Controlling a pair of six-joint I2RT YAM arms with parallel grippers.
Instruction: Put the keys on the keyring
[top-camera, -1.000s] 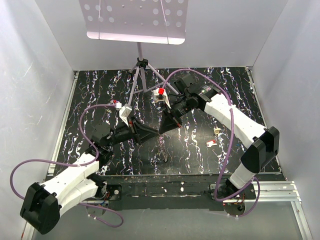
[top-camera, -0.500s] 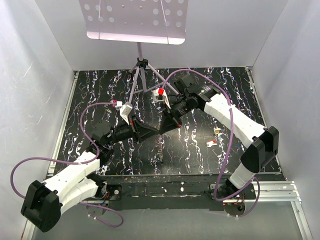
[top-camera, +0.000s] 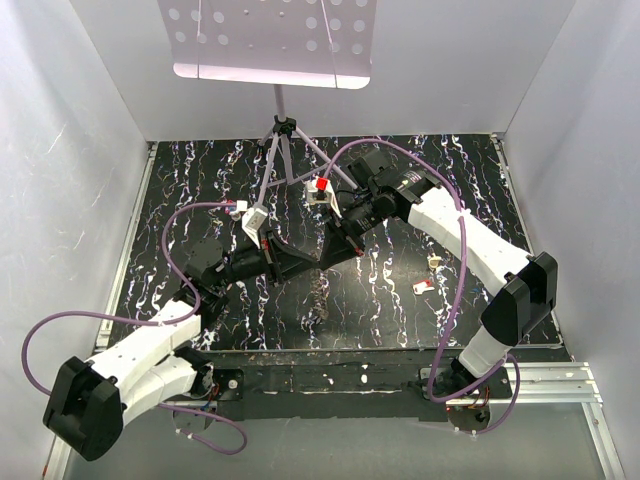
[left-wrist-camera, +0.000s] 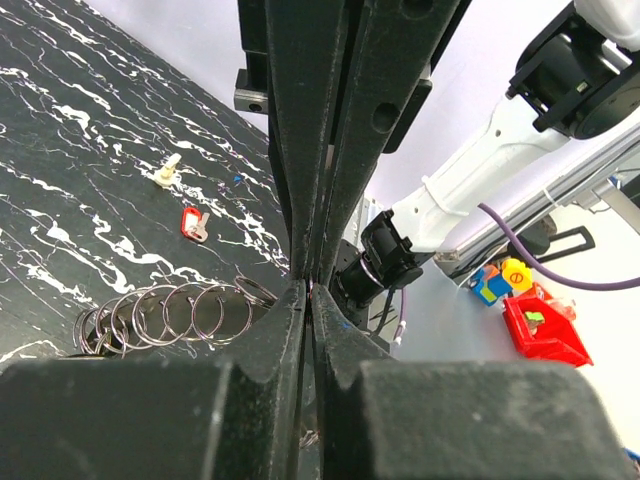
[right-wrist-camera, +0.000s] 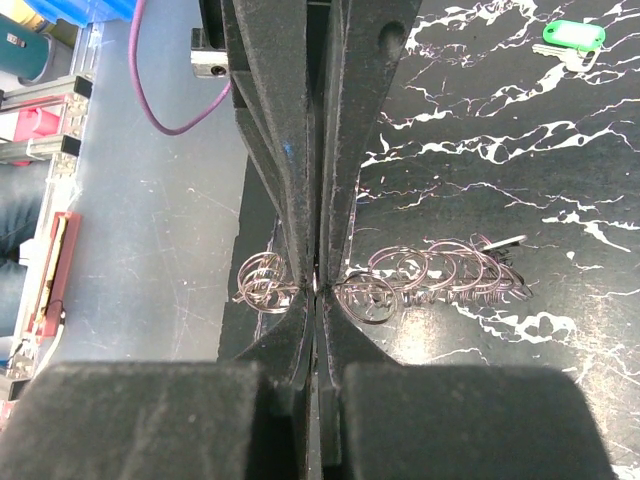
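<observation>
The keyring (top-camera: 320, 288) hangs edge-on over the middle of the black mat, a thin grey ring fringed with small wire rings (left-wrist-camera: 170, 312). My left gripper (top-camera: 314, 262) and right gripper (top-camera: 326, 252) meet tip to tip just above it. In the left wrist view the left gripper (left-wrist-camera: 308, 290) is shut on the ring's wire. In the right wrist view the right gripper (right-wrist-camera: 318, 285) is shut on the keyring (right-wrist-camera: 430, 272), with small rings on both sides. A red key (top-camera: 423, 286) and a cream key (top-camera: 434, 262) lie on the mat to the right. A green key (right-wrist-camera: 572, 36) lies further off.
The music stand's tripod (top-camera: 283, 140) stands at the back centre under its perforated desk (top-camera: 270, 40). White walls enclose the mat on three sides. Purple cables (top-camera: 170, 250) loop off both arms. A red bin (left-wrist-camera: 545, 325) sits beyond the table edge.
The left gripper has slid in towards the right gripper and closed on the keyring. The hanging ring has shifted slightly left and up. The right arm has held still.
</observation>
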